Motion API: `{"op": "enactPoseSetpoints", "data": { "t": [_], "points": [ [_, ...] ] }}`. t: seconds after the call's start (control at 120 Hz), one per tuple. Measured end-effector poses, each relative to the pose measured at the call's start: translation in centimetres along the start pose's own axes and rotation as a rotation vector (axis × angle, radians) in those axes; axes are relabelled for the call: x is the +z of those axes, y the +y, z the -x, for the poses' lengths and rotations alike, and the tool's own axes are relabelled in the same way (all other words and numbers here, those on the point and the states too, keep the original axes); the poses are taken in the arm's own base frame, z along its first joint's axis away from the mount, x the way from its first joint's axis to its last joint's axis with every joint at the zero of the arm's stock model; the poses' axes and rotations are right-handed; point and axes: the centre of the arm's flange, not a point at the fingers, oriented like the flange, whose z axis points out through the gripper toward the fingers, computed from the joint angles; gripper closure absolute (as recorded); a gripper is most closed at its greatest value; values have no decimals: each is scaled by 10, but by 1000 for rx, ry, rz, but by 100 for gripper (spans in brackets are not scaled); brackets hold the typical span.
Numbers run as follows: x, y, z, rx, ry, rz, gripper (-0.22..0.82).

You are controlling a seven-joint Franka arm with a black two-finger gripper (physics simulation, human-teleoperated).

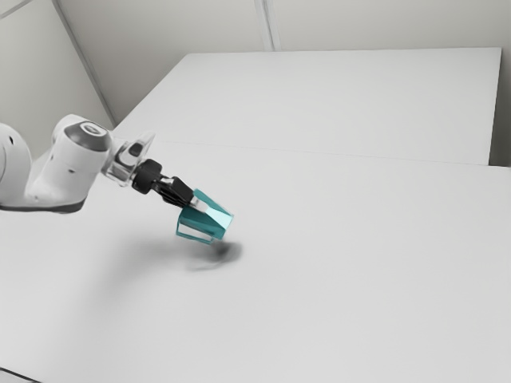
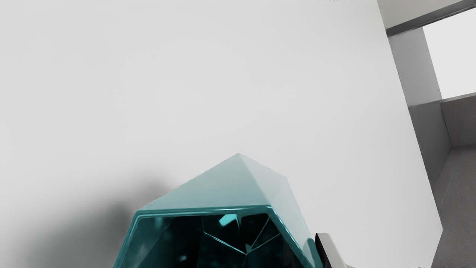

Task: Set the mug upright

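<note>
The teal faceted mug [image 1: 215, 217] is tilted in the exterior view, its handle on the lower side, with a dark shadow on the table just beneath it. My gripper [image 1: 198, 205] comes down at a slant from the exterior view's upper left and is shut on the mug near its rim. In the wrist view, the open mouth of the mug [image 2: 208, 193] faces my hand and its dark inside shows. One finger of my gripper [image 2: 322, 249] lies against the outside of the mug's wall; the opposite finger is hidden there.
The white table [image 1: 359, 263] spreads around and beyond the mug. A table edge runs beside the mug in the wrist view, with a grey floor [image 2: 461, 208] past it. A dark thin line crosses the exterior view's lower left corner.
</note>
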Motion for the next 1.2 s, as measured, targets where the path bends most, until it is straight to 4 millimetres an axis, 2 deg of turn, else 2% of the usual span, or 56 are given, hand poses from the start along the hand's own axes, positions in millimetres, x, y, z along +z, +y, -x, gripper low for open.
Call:
{"op": "enactPoseSetpoints", "data": {
  "t": [0.1,0.217,0.4,0.558,0.767,0.983,1.2],
  "points": [
    [-10,27,-7,55,-35,-61,77],
    [-20,46,-12,89,-100,-190,78],
    [-37,62,-31,116,-225,-484,78],
    [-34,62,-37,84,-294,-710,78],
    [-8,57,-41,2,-259,-844,78],
    [64,61,-49,-45,-282,-859,78],
    [77,39,-45,-155,-268,-886,78]
  ]
}}
